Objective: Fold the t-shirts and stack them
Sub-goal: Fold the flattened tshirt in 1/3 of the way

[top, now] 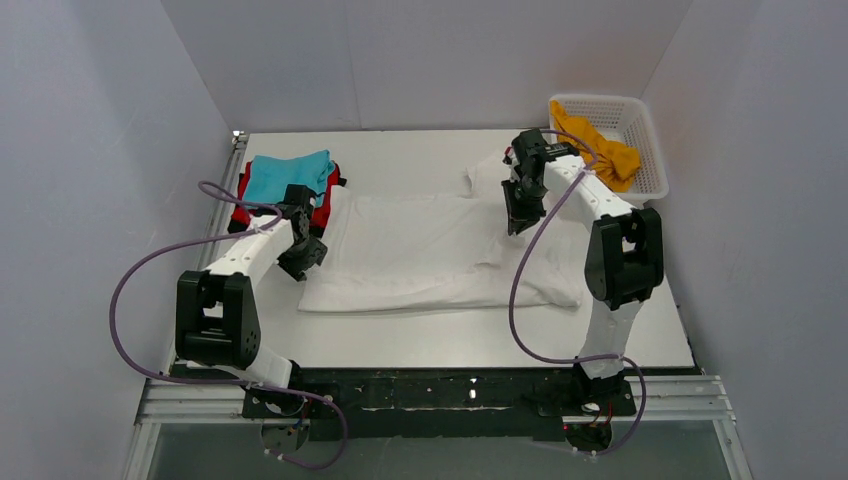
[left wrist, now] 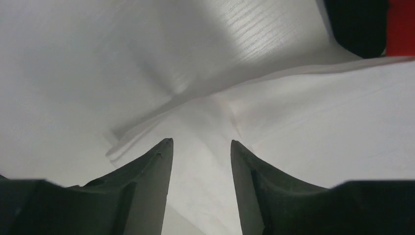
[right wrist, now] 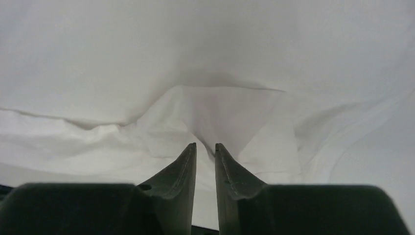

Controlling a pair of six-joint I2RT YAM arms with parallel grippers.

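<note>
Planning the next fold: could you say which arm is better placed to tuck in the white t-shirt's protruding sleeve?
Right, probably: right pincer hovers beside the sleeve; left pincer is at the opposite edge.

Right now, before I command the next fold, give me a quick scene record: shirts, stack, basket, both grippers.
white tee: spread mid-table, layered along its left edge
left gripper: open, just above the tee's left edge
right gripper: fingers slightly apart, cloth puckered at the tips; grip unclear
stack: teal tee on red tee, far left of the table
basket: far right corner, orange tee lying inside it
</note>
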